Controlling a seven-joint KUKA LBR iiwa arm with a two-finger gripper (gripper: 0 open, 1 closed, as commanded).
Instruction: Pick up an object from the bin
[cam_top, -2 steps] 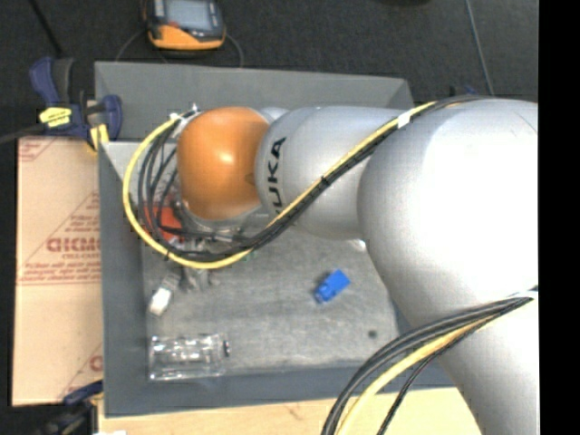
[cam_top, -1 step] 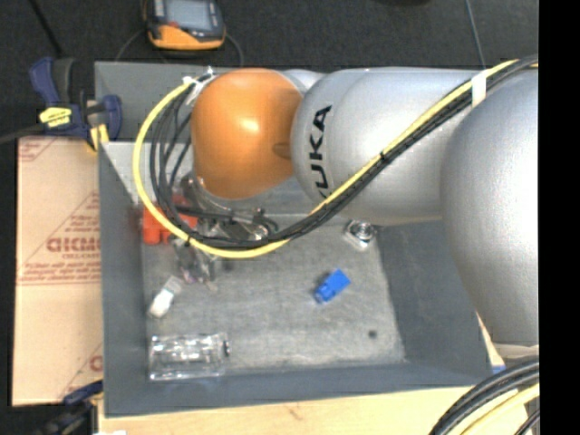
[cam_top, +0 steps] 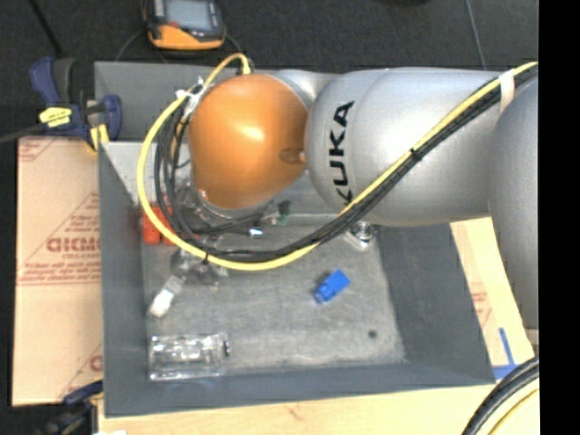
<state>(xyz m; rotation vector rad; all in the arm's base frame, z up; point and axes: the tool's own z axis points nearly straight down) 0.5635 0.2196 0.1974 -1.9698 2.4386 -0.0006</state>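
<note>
Packaging first: a clear plastic packet (cam_top: 188, 354) lies in the near left corner of the bin (cam_top: 272, 381). A small white piece (cam_top: 161, 303) sits just beyond it, and a blue block (cam_top: 331, 285) is well apart toward the middle. The hand (cam_top: 196, 269) hangs low under the orange wrist cover (cam_top: 245, 139), right beside the white piece, but I can't tell if it's wide or narrow. A red thing (cam_top: 148, 228) hugs the left wall. I'd centre over the white piece, drop straight down, and stay clear of the packet.
</note>
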